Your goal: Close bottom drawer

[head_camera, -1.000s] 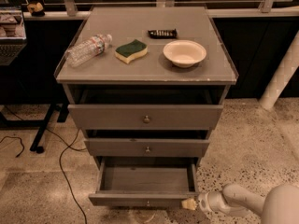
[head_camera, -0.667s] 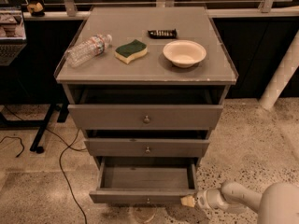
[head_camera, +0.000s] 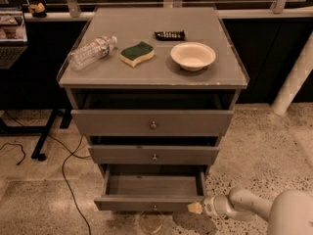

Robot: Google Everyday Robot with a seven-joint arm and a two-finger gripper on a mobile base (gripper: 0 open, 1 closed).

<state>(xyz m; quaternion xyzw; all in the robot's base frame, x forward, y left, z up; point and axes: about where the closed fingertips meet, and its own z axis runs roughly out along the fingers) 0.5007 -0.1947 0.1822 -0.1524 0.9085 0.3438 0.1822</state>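
Bottom drawer (head_camera: 132,203) is pulled well out at the foot of the cabinet (head_camera: 146,28). Pincer (head_camera: 195,208) sits low at the front panel's right corner, tip probably touching it, likely placed there to shove the front straight in. Can't tell if the pincer is released or clenched. An off-centre push may rack the drawer. Middle drawer (head_camera: 122,154) and top drawer (head_camera: 112,123) look slightly ajar too.
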